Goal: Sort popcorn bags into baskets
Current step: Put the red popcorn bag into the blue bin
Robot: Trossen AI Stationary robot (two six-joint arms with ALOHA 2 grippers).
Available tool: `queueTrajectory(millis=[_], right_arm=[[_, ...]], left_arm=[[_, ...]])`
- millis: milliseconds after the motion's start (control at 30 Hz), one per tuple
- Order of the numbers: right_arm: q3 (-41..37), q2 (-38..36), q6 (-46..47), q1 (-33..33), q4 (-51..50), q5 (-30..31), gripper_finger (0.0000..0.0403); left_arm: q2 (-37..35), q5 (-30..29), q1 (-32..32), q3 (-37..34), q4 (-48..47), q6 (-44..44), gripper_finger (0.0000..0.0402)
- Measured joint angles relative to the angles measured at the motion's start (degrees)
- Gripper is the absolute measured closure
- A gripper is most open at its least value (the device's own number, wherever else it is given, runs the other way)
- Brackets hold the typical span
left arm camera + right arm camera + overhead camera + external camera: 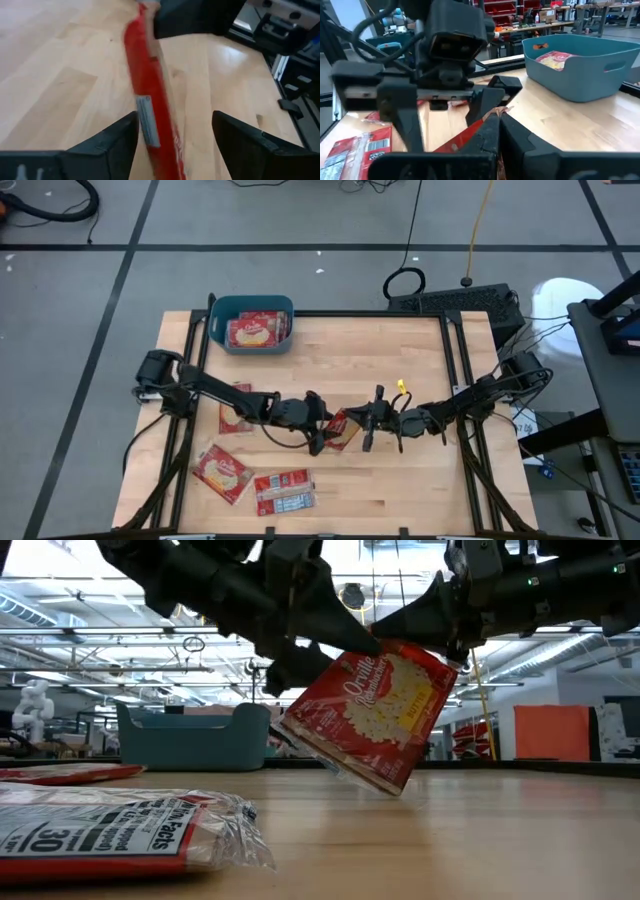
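A red popcorn bag (375, 715) hangs tilted over the table's middle, between my two grippers. My right gripper (368, 430) reaches in from the table's right and is shut on it. My left gripper (175, 116) comes from the left and stands open. One finger is on each side of the bag's near edge (145, 115), and I see no touch. The teal basket (252, 302) stands at the far left edge with red bags (255, 330) lying flat inside. My right gripper pinches the bag's upper corner (440, 658) between its two fingers, reaching in about level from the table's right. The bag hangs tilted below the fingers, picture face toward the near edge. Whether its lower corner (392, 788) touches the table I cannot tell.
Three more bags lie flat on the left half of the table: one under my left arm (237, 408), two near the front edge (222, 473) (285, 492). Black frame rails (455, 380) run along the table's sides. A keyboard (460, 302) sits beyond the far right corner.
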Motion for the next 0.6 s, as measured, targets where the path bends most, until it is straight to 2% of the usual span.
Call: queueTrajectory(millis=[133, 267, 600], right_arm=[[0.0, 0.7, 0.5, 0.0, -0.1, -0.1, 0.0403], [0.0, 0.9, 0.5, 0.0, -0.5, -0.1, 0.0403], [0.0, 0.9, -1.1, 0.0, 0.2, -0.1, 0.0403]], left_arm=[[1.1, 0.5, 0.4, 0.6, 0.0, 0.9, 0.0167], [1.2, 4.7, 1.3, 0.6, -1.2, 0.9, 0.0200], [1.2, 11.2, 4.4, 0.6, -1.4, 4.0, 0.0360]])
